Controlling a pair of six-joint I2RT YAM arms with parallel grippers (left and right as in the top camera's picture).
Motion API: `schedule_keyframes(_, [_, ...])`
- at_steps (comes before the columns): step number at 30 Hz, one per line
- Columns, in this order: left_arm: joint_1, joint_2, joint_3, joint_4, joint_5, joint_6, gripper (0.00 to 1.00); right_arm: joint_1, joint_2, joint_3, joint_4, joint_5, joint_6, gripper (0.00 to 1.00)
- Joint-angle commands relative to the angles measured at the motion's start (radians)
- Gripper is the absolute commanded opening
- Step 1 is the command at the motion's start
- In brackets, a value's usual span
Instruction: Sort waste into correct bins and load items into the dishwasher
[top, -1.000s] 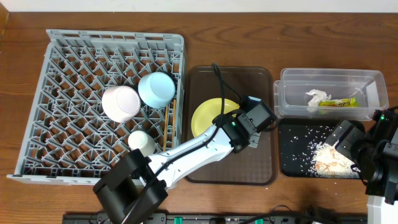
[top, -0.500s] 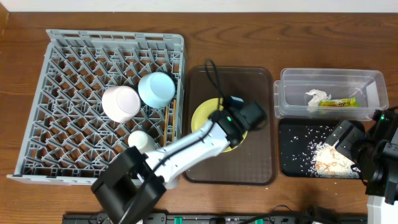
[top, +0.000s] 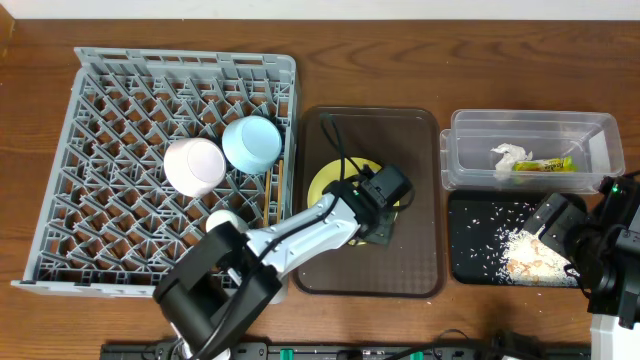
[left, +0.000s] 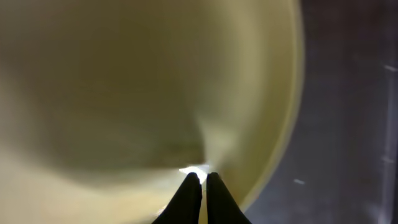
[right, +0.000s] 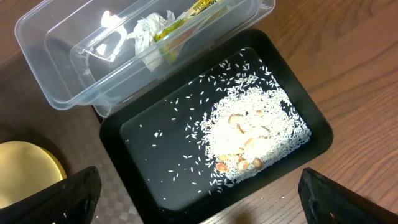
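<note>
Wooden counter (top: 500, 60) bears the grey dish rack (top: 120, 110), with the pink bowl (top: 195, 165) and blue bowl (top: 252, 143) in it. The yellow plate (top: 328, 182) lies on the brown tray (top: 420, 130). The left tool (left: 202, 180), fingers together, touches the plate. The right tool (right: 199, 199) hangs spread apart over the black tray (right: 149, 168) of rice (right: 261, 130).

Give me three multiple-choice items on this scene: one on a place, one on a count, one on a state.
1. The yellow plate lies: A in the clear tub; B on the brown tray; C in the black tray.
2. Bowls in the grey rack: A two; B one; C three.
3. The right gripper has its jaws: A shut on the napkin; B shut, empty; C open.
Key: B, the tray lies under the plate; A, a pink bowl and a blue bowl; C, they stand wide apart.
</note>
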Motion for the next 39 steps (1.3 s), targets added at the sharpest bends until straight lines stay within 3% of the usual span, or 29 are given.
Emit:
schedule_keyframes(1, [-0.002, 0.017, -0.004, 0.032, 0.189, 0.014, 0.08, -0.003, -0.005, 0.012, -0.001, 0.005, 0.007, 0.99])
schedule_keyframes(8, [-0.002, 0.017, -0.004, 0.161, 0.398, 0.014, 0.08, -0.003, -0.005, 0.012, -0.001, 0.005, 0.007, 0.99])
schedule_keyframes(12, [-0.001, 0.017, -0.003, 0.214, 0.442, 0.016, 0.09, -0.003, -0.005, 0.012, -0.001, 0.005, 0.007, 0.99])
schedule_keyframes(20, [0.075, -0.023, 0.000, 0.169, 0.252, 0.043, 0.08, -0.003, -0.005, 0.012, -0.001, 0.005, 0.007, 0.99])
schedule_keyframes(26, [0.037, 0.000, -0.004, 0.139, 0.064, 0.017, 0.08, -0.003, -0.005, 0.012, -0.001, 0.005, 0.007, 0.99])
schedule_keyframes(39, [-0.126, 0.113, -0.003, 0.257, 0.030, 0.012, 0.07, -0.003, -0.005, 0.012, -0.001, 0.005, 0.007, 0.99])
